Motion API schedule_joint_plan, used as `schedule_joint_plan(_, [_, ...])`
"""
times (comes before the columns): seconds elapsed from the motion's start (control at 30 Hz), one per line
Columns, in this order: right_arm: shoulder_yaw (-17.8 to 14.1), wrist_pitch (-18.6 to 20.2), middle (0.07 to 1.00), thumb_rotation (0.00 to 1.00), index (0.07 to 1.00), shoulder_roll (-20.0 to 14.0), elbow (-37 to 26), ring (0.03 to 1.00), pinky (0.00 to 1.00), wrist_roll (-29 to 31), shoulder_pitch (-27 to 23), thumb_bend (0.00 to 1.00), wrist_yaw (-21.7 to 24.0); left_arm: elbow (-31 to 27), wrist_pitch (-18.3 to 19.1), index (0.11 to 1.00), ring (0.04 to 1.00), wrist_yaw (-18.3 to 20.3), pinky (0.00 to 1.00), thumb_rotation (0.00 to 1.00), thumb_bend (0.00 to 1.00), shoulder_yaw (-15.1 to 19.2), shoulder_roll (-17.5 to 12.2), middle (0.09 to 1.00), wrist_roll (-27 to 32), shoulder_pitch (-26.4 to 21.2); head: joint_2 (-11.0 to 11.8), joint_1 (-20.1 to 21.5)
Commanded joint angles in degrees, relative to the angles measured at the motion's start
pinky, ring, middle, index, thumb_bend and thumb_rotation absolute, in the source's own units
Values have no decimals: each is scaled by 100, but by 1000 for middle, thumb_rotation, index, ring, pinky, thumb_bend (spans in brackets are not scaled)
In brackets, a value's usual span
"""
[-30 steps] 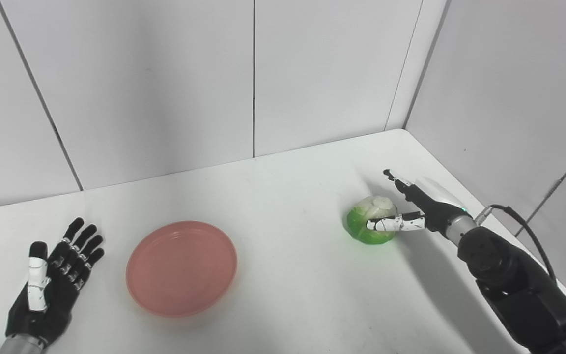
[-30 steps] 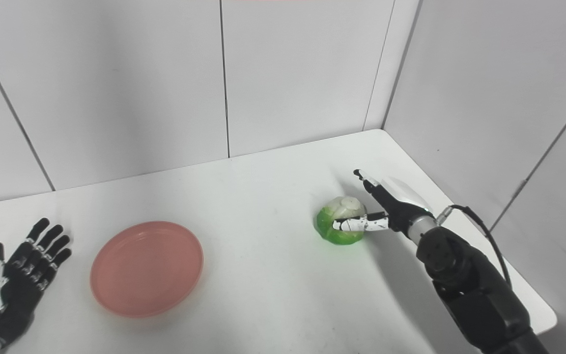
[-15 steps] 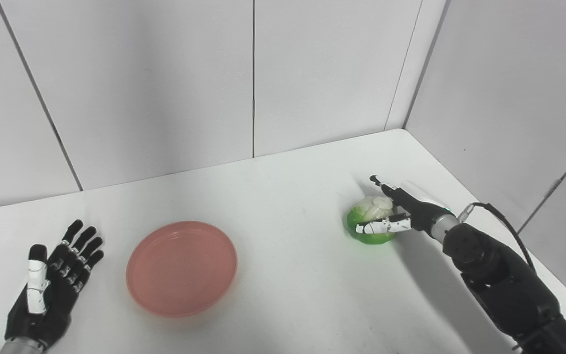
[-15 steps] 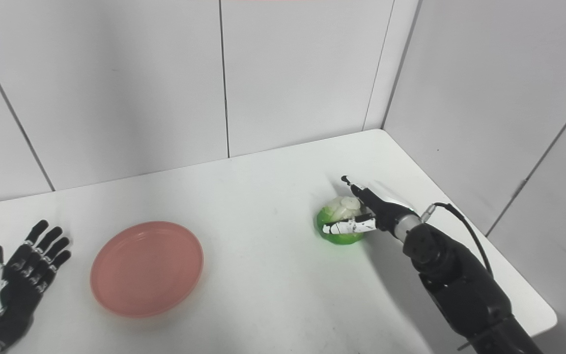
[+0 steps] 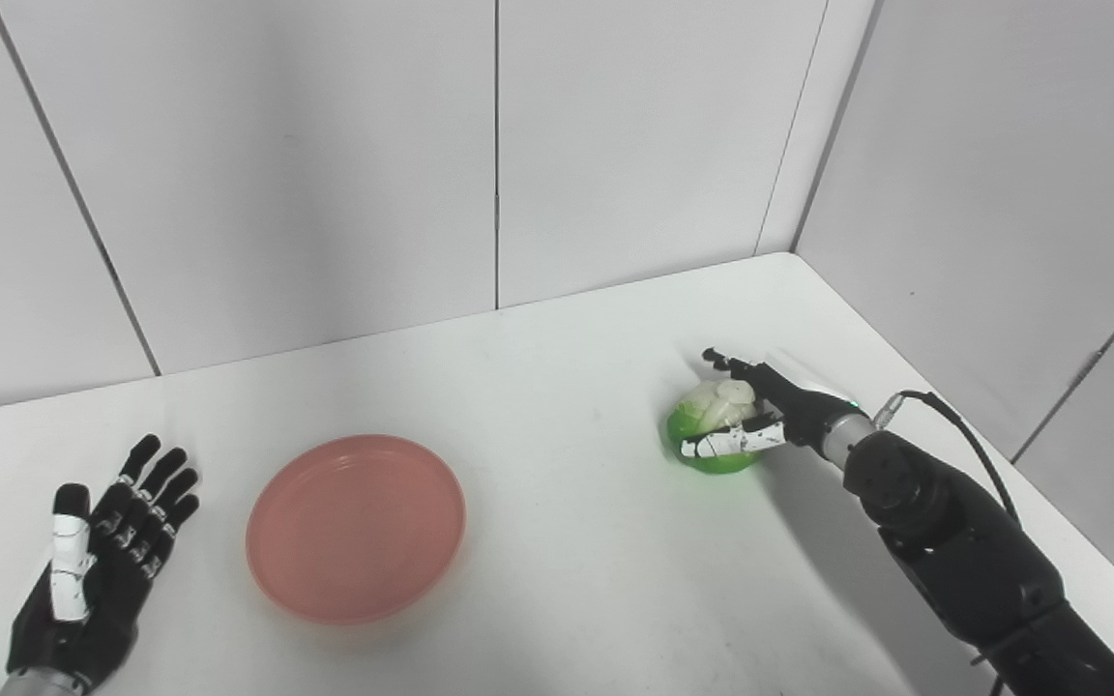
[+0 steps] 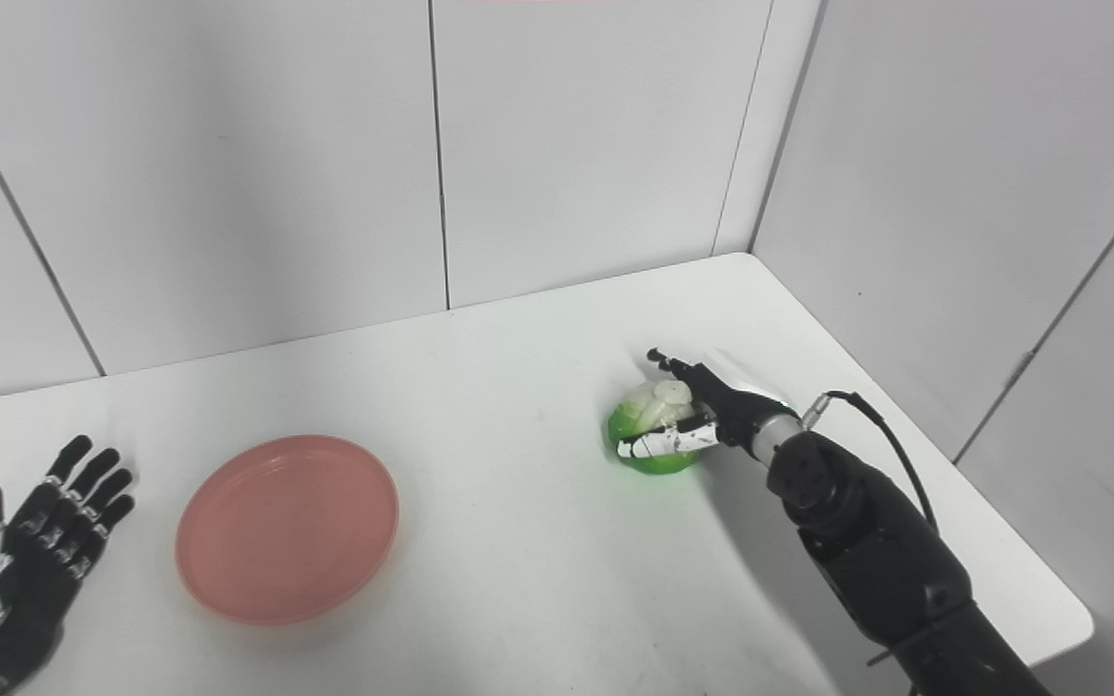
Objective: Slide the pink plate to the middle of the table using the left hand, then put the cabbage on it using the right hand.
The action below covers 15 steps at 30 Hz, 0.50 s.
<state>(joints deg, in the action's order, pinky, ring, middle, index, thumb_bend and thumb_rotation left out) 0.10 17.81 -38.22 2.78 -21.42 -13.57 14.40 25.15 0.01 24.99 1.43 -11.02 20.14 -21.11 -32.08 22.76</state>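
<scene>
left eye view: right hand point(image 5: 760, 416) holds open fingers and thumb either side of the cabbage point(image 5: 707, 440) on the white bench point(image 5: 567, 580), right of the pink plate point(image 5: 356, 527)

right eye view: left hand point(image 6: 20, 570) lies flat, fingers spread, holding nothing, left of the plate

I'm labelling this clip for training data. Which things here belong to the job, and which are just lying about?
Belong to the job:
plate, pink, on the table, nothing on it
cabbage, on the table's right side
right hand, open at the cabbage
left hand, open, flat beside the plate, not touching it

Lying about:
nothing else in view on the table
</scene>
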Motion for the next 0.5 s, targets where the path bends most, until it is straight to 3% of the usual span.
schedule_joint_plan(0.0, [-59,-350,698,57,704,-88,-38,697,693,-17,-107,930,-162,182,541,966,969,-97,986,957,887,-61,-26,970,-129,270,-8,-6])
schedule_joint_plan(0.03, [-80,-419,537,23,593,-70,-9,585,584,10,-108,692,-221,179,538,965,966,-89,984,956,887,-65,-29,969,-130,271,-8,-6])
schedule_joint_plan(0.1, [-124,-553,447,6,530,-26,41,499,500,43,-101,570,-358,143,558,967,967,-99,985,958,887,-69,-35,969,-141,280,-20,-15])
schedule_joint_plan(0.17, [-155,-623,447,0,508,-5,74,441,451,84,-92,530,-412,102,584,966,966,-114,982,959,892,-74,-39,968,-150,289,-27,-12])
schedule_joint_plan(0.47, [-142,-548,451,0,513,34,56,423,435,28,-89,520,-518,172,557,970,970,-112,989,959,884,-59,-30,970,-150,284,-16,-61])
